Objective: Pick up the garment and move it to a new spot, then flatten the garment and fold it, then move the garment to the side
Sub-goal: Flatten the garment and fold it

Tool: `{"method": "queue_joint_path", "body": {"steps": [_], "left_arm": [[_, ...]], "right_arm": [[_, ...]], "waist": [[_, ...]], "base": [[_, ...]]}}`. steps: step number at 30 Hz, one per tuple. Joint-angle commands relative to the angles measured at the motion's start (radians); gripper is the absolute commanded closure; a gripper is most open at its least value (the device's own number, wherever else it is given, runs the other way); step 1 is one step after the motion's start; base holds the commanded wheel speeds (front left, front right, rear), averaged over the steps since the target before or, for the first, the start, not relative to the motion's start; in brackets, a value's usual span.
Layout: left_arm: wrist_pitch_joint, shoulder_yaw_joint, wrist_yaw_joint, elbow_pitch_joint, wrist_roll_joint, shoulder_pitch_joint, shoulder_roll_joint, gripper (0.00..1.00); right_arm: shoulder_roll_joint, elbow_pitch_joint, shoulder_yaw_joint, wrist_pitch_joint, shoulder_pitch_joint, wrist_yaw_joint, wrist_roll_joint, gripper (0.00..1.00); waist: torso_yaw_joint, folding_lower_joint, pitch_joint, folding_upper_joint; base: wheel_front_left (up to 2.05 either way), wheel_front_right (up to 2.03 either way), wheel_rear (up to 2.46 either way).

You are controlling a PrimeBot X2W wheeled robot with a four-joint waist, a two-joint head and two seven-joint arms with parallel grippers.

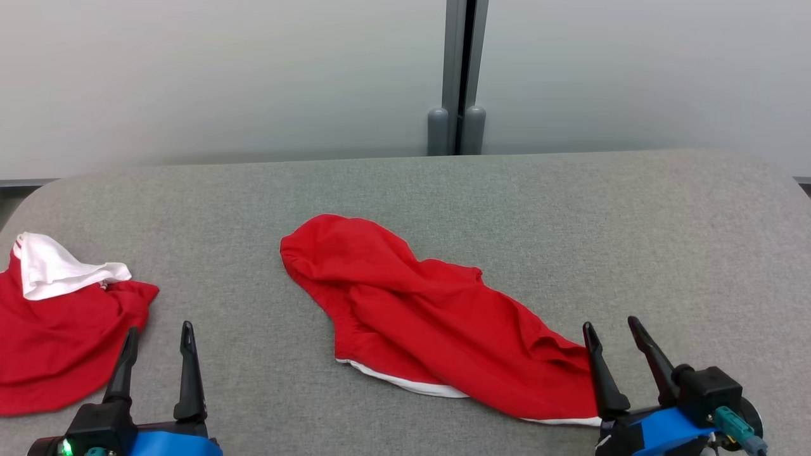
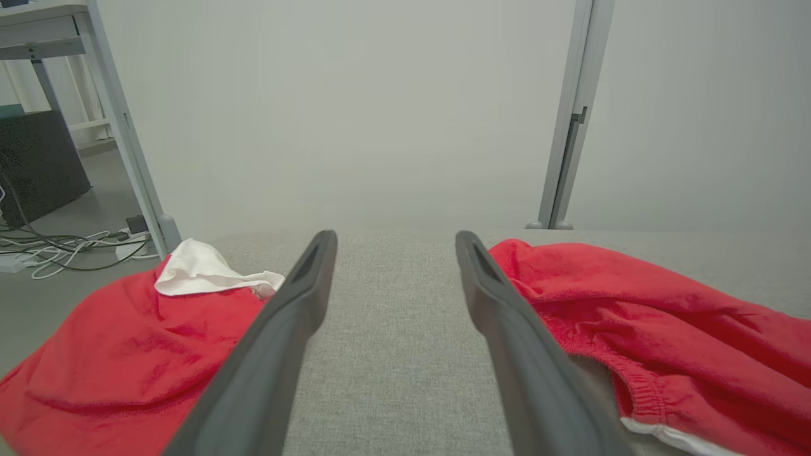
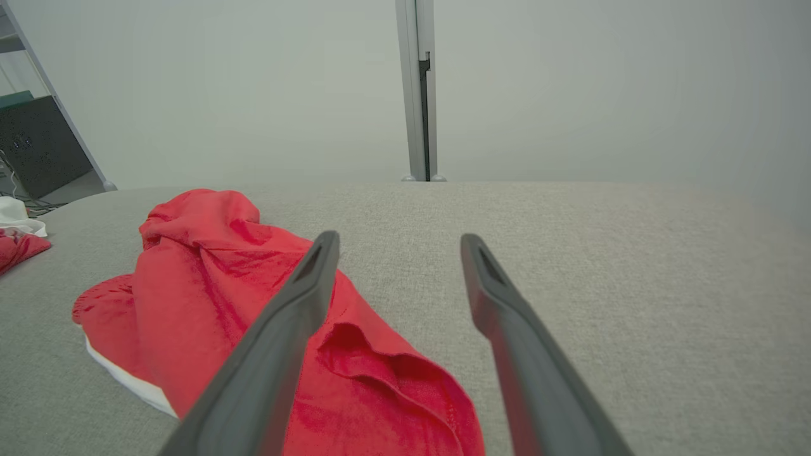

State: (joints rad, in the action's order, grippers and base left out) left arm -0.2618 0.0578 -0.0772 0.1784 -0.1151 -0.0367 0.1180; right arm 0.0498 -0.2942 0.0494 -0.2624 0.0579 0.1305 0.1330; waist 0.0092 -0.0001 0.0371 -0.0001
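We see the garment (image 1: 437, 316) lying mid-table, a bit to the right. It is soft red knit, rumpled, in one long diagonal lump from a rounded far-left end to a narrower near-right end. A thin white hem edges its near side, and the left wrist view shows a gathered, elastic-looking band along one edge. It rests on the table (image 1: 507, 202), which has a grey woven, felt-like top with rounded corners.

The right gripper (image 1: 611, 323) sits at the garment's near-right end with its long dark tapered fingers spread wide and nothing between them. In the right wrist view one finger overlaps the red cloth, but we cannot tell whether it touches.

The left gripper (image 1: 159, 327) is also spread wide and empty. It is over bare table between the garment and a second red cloth (image 1: 57, 342) at the left table edge, which has a crumpled white patch (image 1: 57, 269) at its far end. Behind are smooth pale panels joined by a grey post (image 1: 456, 76).
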Motion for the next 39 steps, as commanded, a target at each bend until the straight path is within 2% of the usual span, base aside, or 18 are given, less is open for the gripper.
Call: {"method": "queue_joint_path", "body": {"steps": [1,16,23,26,30,35,39], "left_arm": [[-0.005,0.013,-0.006,0.009,0.012,-0.014,-0.006,0.00],[-0.005,0.038,-0.029,0.051,0.048,-0.012,-0.022,0.00],[-0.005,-0.006,-0.045,0.081,0.055,0.009,-0.022,0.00],[-0.005,-0.051,-0.050,0.110,0.045,0.020,-0.014,0.00],[-0.005,-0.158,-0.055,0.155,0.028,0.035,-0.004,0.00],[-0.005,-0.335,-0.053,0.226,-0.016,0.091,0.058,0.00],[-0.005,-0.427,-0.053,0.304,-0.059,0.143,0.099,0.00]], "right_arm": [[0.002,-0.007,0.002,-0.004,-0.021,0.000,-0.004,0.00],[0.002,-0.036,0.021,-0.004,-0.030,0.000,-0.018,0.00],[0.002,-0.077,-0.007,-0.004,-0.020,0.000,-0.029,0.00],[0.002,-0.101,-0.023,-0.004,-0.019,0.000,-0.030,0.00],[0.002,-0.125,-0.037,-0.004,-0.023,0.000,-0.021,0.00],[0.002,-0.147,-0.027,-0.004,-0.024,0.000,0.009,0.00],[0.002,-0.162,-0.009,-0.004,-0.010,0.000,0.035,0.00]], "waist": [[0.002,0.0001,-0.005,0.0001],[-0.005,0.0001,-0.008,0.0001],[-0.014,0.0001,0.001,0.0001],[-0.025,0.0001,0.006,0.0001],[-0.043,0.0001,0.015,0.0001],[-0.066,0.0001,0.040,0.0001],[-0.088,0.0001,0.058,0.0001]], "base": [[0.00,0.00,0.00],[0.00,0.00,0.00],[0.00,0.00,0.00],[0.00,0.00,0.00],[0.00,0.00,0.00],[0.00,0.00,0.00],[0.00,0.00,0.00]]}}
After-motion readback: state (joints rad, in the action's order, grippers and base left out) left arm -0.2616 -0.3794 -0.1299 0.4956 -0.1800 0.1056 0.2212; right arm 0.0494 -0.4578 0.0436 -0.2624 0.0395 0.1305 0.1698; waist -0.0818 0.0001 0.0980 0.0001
